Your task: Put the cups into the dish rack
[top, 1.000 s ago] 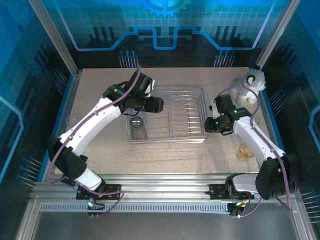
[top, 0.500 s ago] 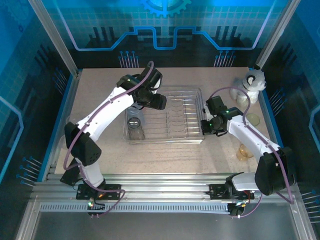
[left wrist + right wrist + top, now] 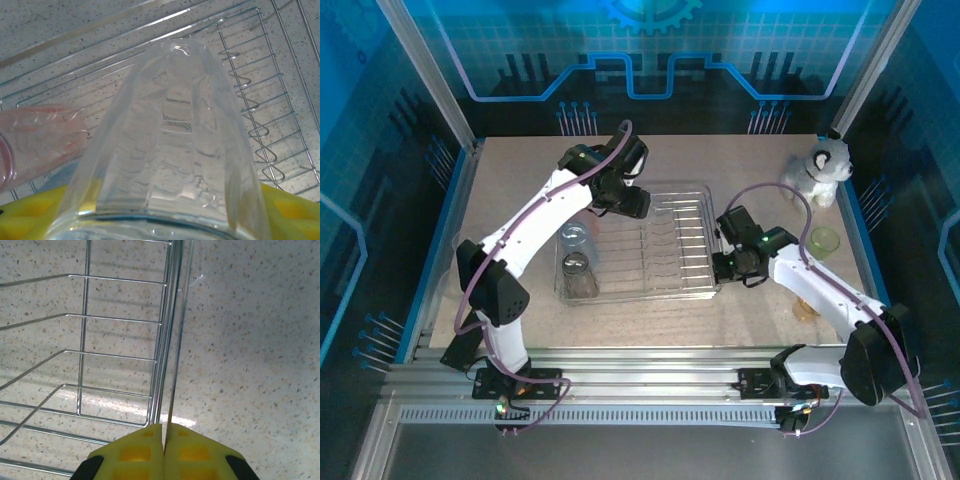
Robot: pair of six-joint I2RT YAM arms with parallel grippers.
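Left gripper (image 3: 632, 204) is clamped on a clear cup (image 3: 170, 135), held over the 11 o'clock corner of the dish rack (image 3: 650, 295). A grey cup (image 3: 580, 278) stands at the rack's 9 o'clock end. Right gripper (image 3: 164, 440) is closed on the rack's 3 o'clock rim wire. Risk: if the rack slides during placement, the cup could miss its prongs or topple its neighbours. Since a second ago, rack and right gripper have shifted toward 9 o'clock.

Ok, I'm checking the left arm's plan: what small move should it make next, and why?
Probably lower the left tool so the clear cup it grips settles onto the dish rack: the cup hangs over bare prongs, and the right tool is shut on the rack's rim wire.
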